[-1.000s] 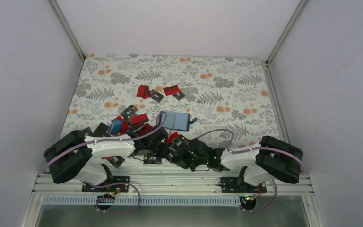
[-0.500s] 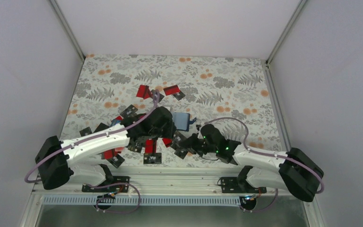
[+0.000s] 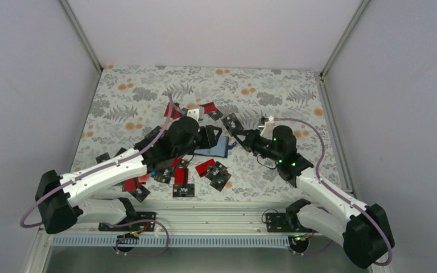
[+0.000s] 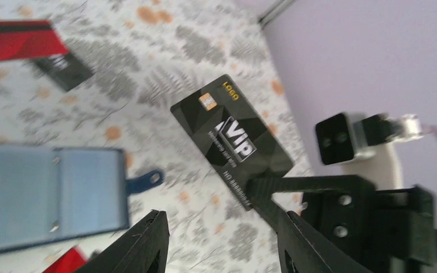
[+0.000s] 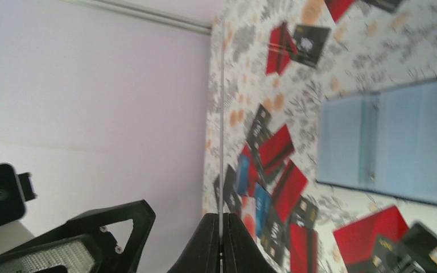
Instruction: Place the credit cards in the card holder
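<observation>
The card holder point(image 3: 221, 149) lies open, light blue inside, mid-table; it also shows in the left wrist view point(image 4: 45, 193) and the right wrist view point(image 5: 392, 142). My right gripper point(image 3: 240, 132) is shut on a black VIP credit card point(image 3: 231, 121) and holds it in the air just right of the holder. The card is face-on in the left wrist view point(image 4: 231, 142) and edge-on in the right wrist view point(image 5: 222, 114), pinched between the right gripper's point(image 5: 222, 219) tips. My left gripper point(image 3: 209, 136) is open and empty point(image 4: 222, 244) over the holder's left part, hiding it from above.
Several red, black and blue cards point(image 3: 170, 170) lie heaped near the front left, also in the right wrist view point(image 5: 273, 187). Red and black cards point(image 3: 207, 108) lie behind the holder. More cards point(image 3: 213, 169) lie in front of it. White walls enclose the table.
Both arms have reached out from the near edge. The right gripper has carried the black card up and back to the holder's right. The left gripper has moved over the holder.
</observation>
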